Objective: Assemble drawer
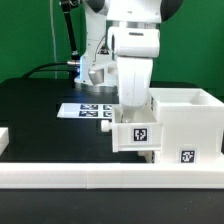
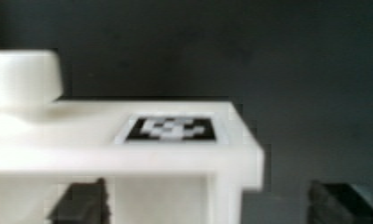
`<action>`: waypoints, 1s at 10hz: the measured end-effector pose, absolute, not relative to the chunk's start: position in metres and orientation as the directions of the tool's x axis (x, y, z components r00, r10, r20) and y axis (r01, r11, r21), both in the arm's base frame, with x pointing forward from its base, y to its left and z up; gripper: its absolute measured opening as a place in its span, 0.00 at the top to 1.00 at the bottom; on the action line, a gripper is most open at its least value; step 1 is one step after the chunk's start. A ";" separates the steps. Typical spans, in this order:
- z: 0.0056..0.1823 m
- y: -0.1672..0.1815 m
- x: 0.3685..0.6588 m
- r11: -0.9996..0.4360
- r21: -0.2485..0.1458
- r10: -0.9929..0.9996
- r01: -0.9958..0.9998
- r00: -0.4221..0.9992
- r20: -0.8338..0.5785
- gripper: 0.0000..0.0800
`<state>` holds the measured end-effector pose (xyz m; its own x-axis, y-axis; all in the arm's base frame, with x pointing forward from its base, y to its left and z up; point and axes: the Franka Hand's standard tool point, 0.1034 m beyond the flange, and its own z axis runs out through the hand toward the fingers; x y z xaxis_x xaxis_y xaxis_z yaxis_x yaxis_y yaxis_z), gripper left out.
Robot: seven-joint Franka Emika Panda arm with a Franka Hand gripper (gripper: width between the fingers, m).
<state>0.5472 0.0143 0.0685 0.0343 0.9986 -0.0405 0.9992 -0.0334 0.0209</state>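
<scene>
Hovering directly over a small white drawer tray at the near edge of the black surface, claw about half open, fingers on either side of the tray's side wall, apparently clear of it and gripping nothing. Tray sitting just left of the tall housing in the exterior view, touching or nearly so. Long axis hard to judge. Marker board lying farther back. White rail running along the near side.

- Exterior view: low, level with the table, facing the arm across the rail.
- Wrist view: close, looking down between fingertips; shares the tagged tray.
</scene>
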 end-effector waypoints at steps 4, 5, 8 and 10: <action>0.105 -0.012 0.551 0.005 0.012 0.996 1.000 -0.003 -0.089 0.19; 0.114 -0.026 0.555 0.031 0.015 0.995 0.999 -0.030 -0.098 0.19; 0.106 -0.064 0.555 0.092 -0.002 0.991 0.996 -0.092 -0.101 0.19; 0.084 -0.068 0.550 0.097 -0.028 0.992 0.995 -0.099 -0.084 0.19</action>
